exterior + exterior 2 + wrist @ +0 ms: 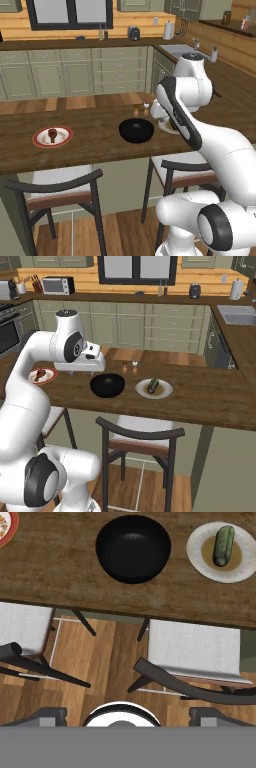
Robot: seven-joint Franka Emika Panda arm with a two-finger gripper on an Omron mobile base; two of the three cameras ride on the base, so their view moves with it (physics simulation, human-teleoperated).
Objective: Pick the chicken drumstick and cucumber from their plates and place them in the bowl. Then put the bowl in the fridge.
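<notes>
The black bowl sits mid-counter with nothing in it. To its left, the reddish-brown chicken drumstick lies on the red-rimmed plate. On the bowl's right, the pale green cucumber rests on the cream plate. My gripper hangs high above the counter's near edge, open and holding nothing, apart from all of them. The fridge is out of view.
Two dark-framed chairs with pale seats are tucked under the wooden counter. Small shakers stand behind the bowl. A sink sits at the back right.
</notes>
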